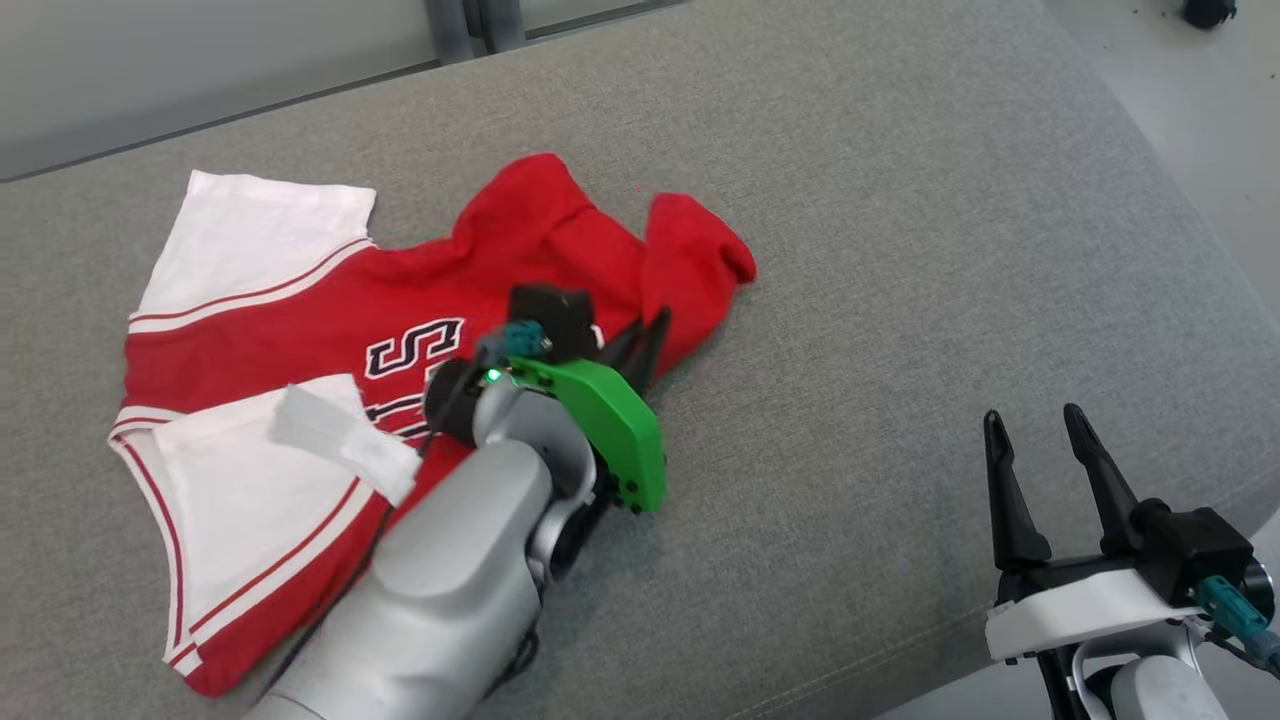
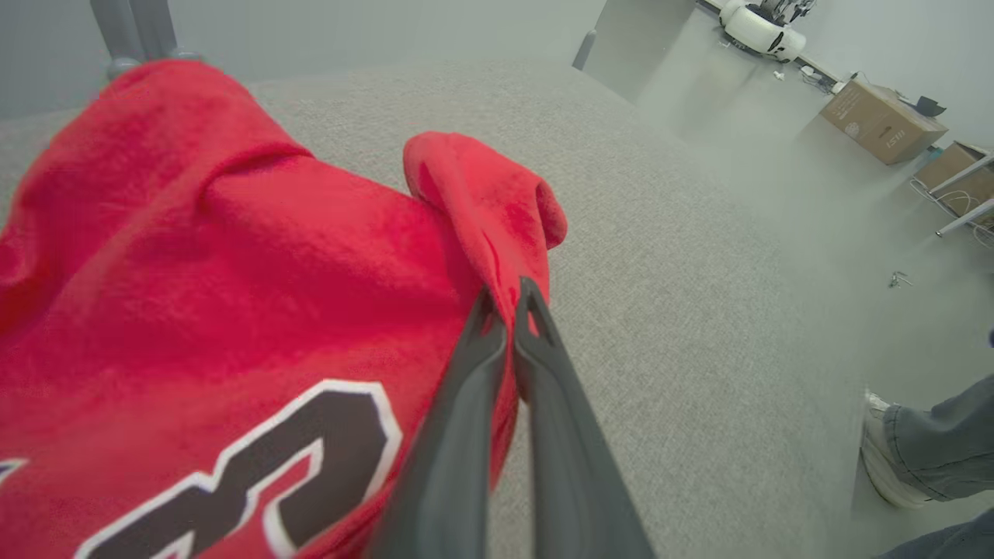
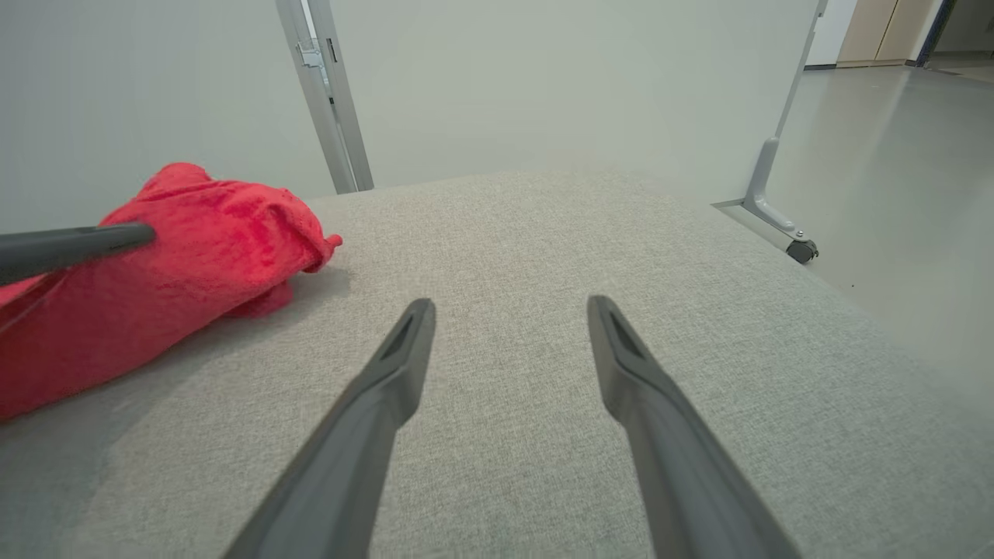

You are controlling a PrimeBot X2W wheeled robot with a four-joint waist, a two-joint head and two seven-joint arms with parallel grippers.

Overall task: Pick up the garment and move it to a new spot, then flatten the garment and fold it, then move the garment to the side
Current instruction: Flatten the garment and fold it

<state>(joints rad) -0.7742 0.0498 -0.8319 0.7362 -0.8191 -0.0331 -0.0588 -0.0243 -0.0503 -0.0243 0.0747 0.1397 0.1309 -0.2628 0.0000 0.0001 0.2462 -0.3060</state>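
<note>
- A black, white-edged letter "S" (image 1: 415, 348) is showing on the red garment (image 1: 270, 330), just left of the left claw (image 1: 650, 325); the left arm (image 1: 470, 560) is hiding the lettering under it.
- In the left wrist view, a cropped black character (image 2: 342, 423) is lying left of the claw, unreadable.
- Far right of the claw, a cardboard box (image 2: 870, 112) is bearing a dark mark (image 2: 893, 140), too small to read.
</note>
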